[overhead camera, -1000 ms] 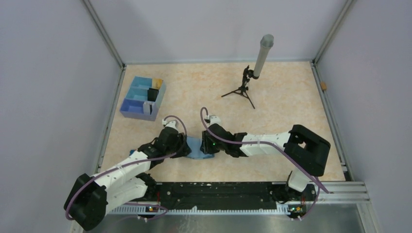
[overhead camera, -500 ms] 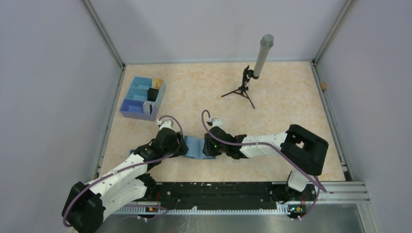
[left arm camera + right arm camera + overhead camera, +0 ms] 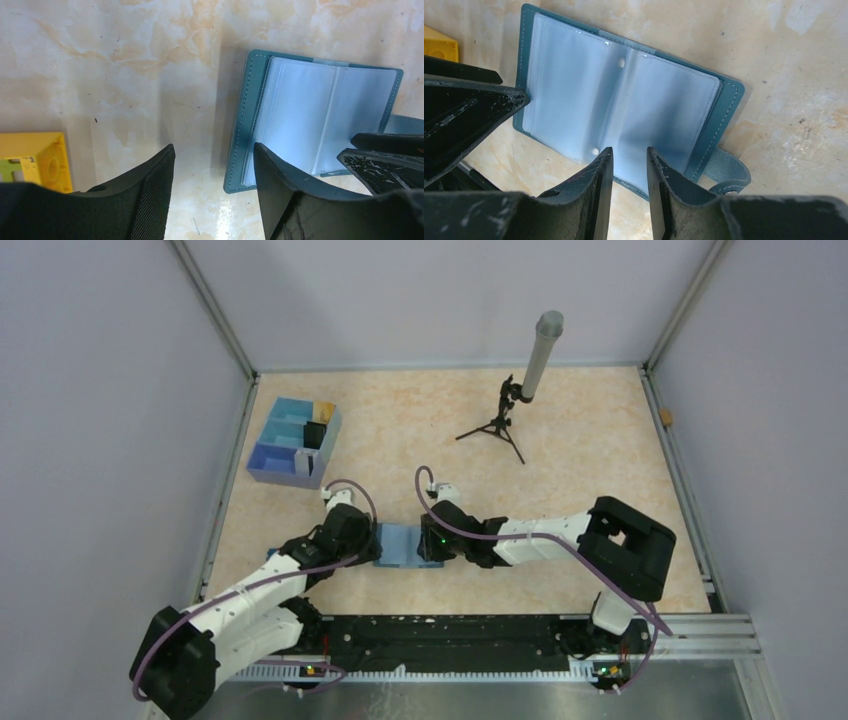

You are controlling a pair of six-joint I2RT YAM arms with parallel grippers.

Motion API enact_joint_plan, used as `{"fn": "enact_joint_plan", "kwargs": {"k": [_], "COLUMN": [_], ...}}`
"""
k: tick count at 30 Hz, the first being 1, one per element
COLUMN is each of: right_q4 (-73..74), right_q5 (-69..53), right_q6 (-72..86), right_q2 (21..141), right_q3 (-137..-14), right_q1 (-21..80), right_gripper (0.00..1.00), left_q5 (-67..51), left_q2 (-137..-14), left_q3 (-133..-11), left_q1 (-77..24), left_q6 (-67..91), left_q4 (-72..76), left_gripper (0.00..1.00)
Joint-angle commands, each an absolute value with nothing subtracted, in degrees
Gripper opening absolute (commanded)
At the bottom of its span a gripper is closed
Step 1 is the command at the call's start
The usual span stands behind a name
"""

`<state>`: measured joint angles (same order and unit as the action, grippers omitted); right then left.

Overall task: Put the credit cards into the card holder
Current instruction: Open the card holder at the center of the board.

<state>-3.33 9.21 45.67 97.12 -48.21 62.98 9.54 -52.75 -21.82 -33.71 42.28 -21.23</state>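
The teal card holder (image 3: 400, 543) lies open and flat on the table, its pale blue sleeves (image 3: 619, 105) facing up. My left gripper (image 3: 215, 149) is open and hovers over bare table just off the holder's left edge (image 3: 240, 145), with nothing between its fingers. My right gripper (image 3: 629, 150) is over the holder's near edge. Its jaws stand a narrow gap apart and only the sleeve shows between them. The clasp strap (image 3: 729, 175) sticks out on the right. A black credit card (image 3: 314, 433) and a gold one (image 3: 325, 408) stand in the blue tray.
The blue partitioned tray (image 3: 280, 455) sits at the far left by the wall. A yellow studded block (image 3: 35, 160) lies left of my left gripper. A small tripod with a grey tube (image 3: 520, 390) stands at the back. Rails border the table.
My left gripper has opened wider and drawn back left off the holder. The holder, bowed a second ago, now lies flat and open. The right arm has barely shifted.
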Motion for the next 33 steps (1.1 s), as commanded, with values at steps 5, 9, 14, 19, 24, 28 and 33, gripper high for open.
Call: {"fn": "enact_joint_plan", "kwargs": {"k": [5, 9, 14, 19, 24, 28, 33], "right_q4": [2.4, 1.8, -0.4, -2.5, -1.0, -0.8, -1.3], "right_q5": [11.4, 11.0, 10.2, 9.5, 11.2, 11.4, 11.2], "right_q6": [43.8, 42.7, 41.6, 42.2, 42.5, 43.1, 44.5], "right_q2": [92.8, 91.4, 92.5, 94.4, 93.3, 93.1, 93.3], "right_q3": [-49.6, -49.9, -50.7, -51.7, -51.5, -50.3, -47.9], "right_q1": [63.6, 63.6, 63.6, 63.6, 63.6, 63.5, 63.6], "right_gripper": [0.31, 0.32, 0.32, 0.31, 0.31, 0.31, 0.31], "left_q5": [13.1, 9.5, 1.1, -7.1, -12.3, -12.5, -9.1], "left_q2": [-48.6, -46.8, -47.6, -49.9, -54.6, -58.1, -61.5], "left_q3": [-27.8, -33.0, -36.6, -33.8, -29.5, -25.8, -23.2], "left_q1": [-33.3, -33.3, -33.2, -33.3, -33.3, -33.3, -33.2], "left_q6": [41.6, 40.0, 40.3, 43.5, 46.7, 48.6, 48.6], "left_q4": [-25.8, -26.1, -23.7, -16.1, -8.7, -3.6, -3.1], "left_gripper": [0.61, 0.63, 0.63, 0.61, 0.6, 0.58, 0.56]}}
